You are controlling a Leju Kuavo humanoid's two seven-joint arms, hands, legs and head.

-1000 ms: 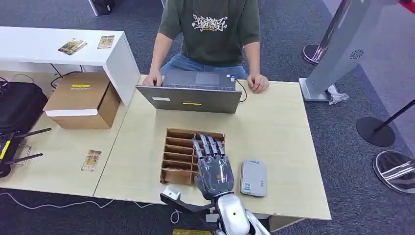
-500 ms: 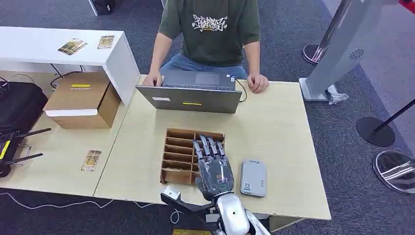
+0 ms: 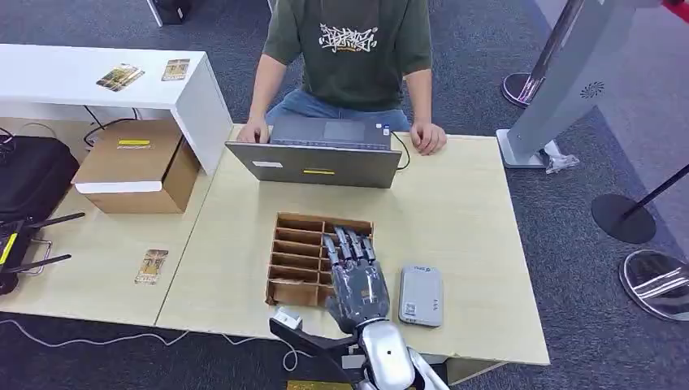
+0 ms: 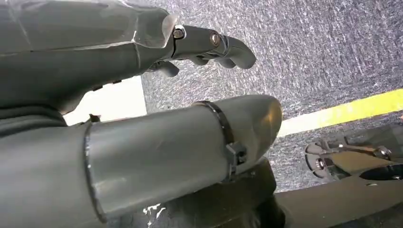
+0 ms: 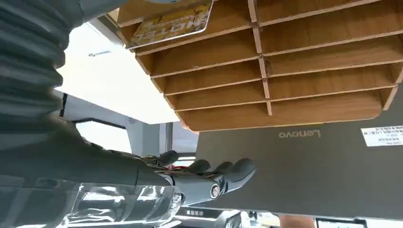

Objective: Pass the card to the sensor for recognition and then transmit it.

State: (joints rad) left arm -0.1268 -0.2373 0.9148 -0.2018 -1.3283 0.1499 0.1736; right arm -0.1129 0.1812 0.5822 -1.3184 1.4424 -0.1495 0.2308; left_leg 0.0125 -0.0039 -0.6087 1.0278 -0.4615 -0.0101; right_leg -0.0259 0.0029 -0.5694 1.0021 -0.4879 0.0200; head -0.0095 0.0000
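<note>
Right hand (image 3: 357, 280) hovers over pale wooden table (image 3: 455, 219) (grey carpet (image 3: 487, 49) around).

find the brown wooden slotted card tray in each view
Head view: brown wooden slotted card tray at table centre, right hand over its right column.
Left wrist view: not in it.
Right wrist view: tray across the top.
Shared landmark: grey laptop lid beyond the tray.

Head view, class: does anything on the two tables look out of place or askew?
One card lies loose on the left table, apart from the wooden divider box where cards are stored. The grey sensor sits straight beside the right robot hand. Nothing looks spilled or damaged.
</note>
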